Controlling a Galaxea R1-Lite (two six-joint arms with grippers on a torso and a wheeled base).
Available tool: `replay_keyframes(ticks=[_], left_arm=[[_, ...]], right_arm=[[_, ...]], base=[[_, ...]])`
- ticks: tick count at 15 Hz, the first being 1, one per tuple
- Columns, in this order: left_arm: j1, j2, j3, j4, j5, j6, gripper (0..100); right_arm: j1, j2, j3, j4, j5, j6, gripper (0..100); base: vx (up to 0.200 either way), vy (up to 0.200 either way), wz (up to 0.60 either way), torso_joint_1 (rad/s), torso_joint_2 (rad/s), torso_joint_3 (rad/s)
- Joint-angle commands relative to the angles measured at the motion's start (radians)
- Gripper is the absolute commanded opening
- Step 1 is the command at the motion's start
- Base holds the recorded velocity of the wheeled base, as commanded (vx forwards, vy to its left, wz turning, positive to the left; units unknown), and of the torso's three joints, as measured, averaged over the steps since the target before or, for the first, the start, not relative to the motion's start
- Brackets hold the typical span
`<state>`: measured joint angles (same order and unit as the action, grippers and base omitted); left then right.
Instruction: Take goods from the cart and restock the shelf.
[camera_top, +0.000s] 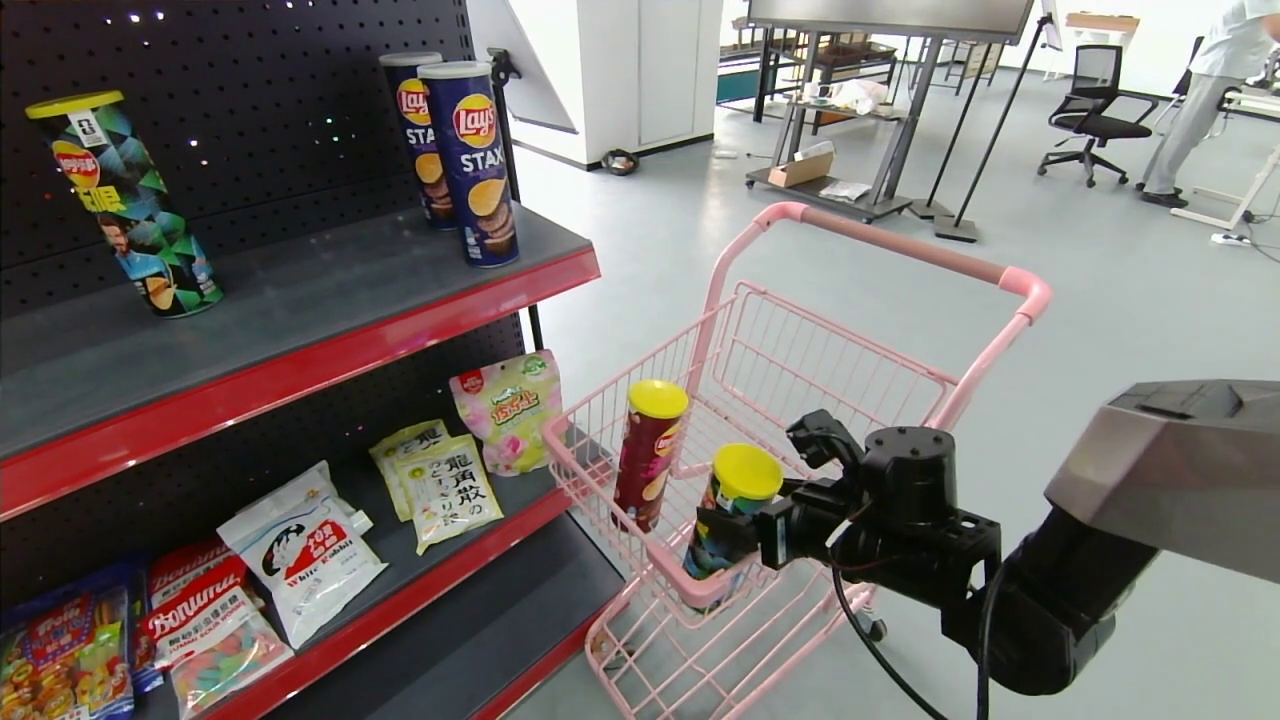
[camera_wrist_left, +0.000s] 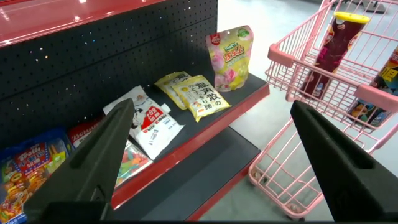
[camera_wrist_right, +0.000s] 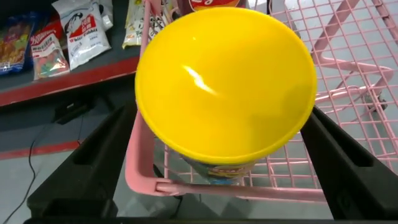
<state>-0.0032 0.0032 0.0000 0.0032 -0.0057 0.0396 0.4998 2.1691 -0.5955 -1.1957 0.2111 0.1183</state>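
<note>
On the top shelf (camera_top: 300, 300) you have one green can (camera_top: 125, 205) near its left edge and two blue cans (camera_top: 483, 165) at its right corner. The one cart (camera_top: 900, 250) holds two more: a red can (camera_top: 648, 455) and a multicoloured can (camera_top: 745, 472). On the lower shelf (camera_top: 450, 570) you can count two yellow bags (camera_top: 445, 490), one white bag (camera_top: 300, 550) and one green bag (camera_top: 508, 405).

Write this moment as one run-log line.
right gripper: open, around multicolour can in pink cart | left gripper: open, facing snack shelf
</note>
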Motion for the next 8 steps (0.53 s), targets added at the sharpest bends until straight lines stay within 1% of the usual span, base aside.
replay_keyframes(ticks=[1, 3, 8], left_arm=[[0.0, 0.001, 0.0, 0.0, 0.0, 0.0, 100], [0.0, 0.0, 0.0, 0.0, 0.0, 0.0, 100], [0.002, 0.001, 0.0, 0.0, -0.002, 0.0, 100]], right_arm=[[0.002, 0.024, -0.024, -0.001, 0.001, 0.0, 100], [0.0, 0.04, -0.05, -0.001, -0.009, 0.0, 100], [0.002, 0.057, -0.066, -0.001, -0.012, 0.001, 100]], base=[[0.0, 0.0, 0.0, 0.0, 0.0, 0.0], [0.0, 0.0, 0.0, 0.0, 0.0, 0.0], [0.0, 0.0, 0.0, 0.0, 0.0, 0.0]])
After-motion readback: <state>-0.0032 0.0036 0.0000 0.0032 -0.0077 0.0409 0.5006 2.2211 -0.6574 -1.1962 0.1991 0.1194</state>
